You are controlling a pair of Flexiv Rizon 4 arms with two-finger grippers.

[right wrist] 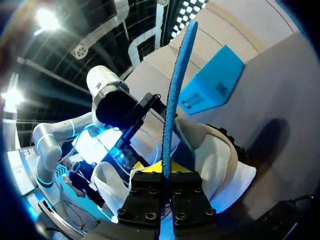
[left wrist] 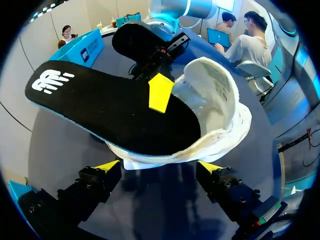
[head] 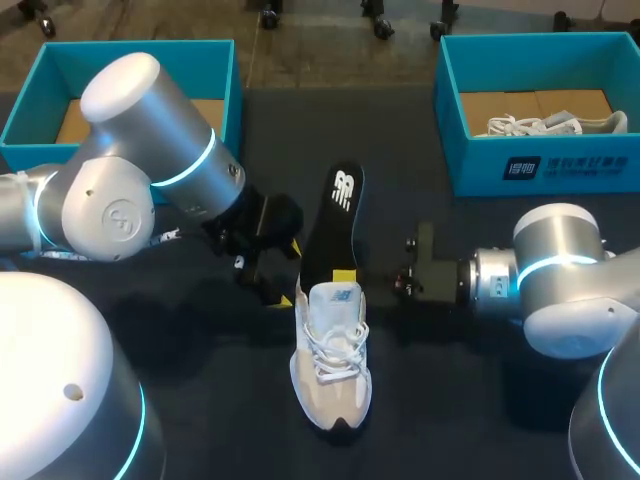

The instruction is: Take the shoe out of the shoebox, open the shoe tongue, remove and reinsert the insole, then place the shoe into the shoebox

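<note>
We are clamping the insole edge-on in our right gripper, one end lying inside the shoe just below those jaws. Our left gripper is standing released, the heel just ahead between its fingers. We are judging it best to brace that heel while guiding the insole flat and straight

Dark table, matte black surface

The insole is black with a white logo, the shoe cream and white, the shoeboxes teal.
</note>
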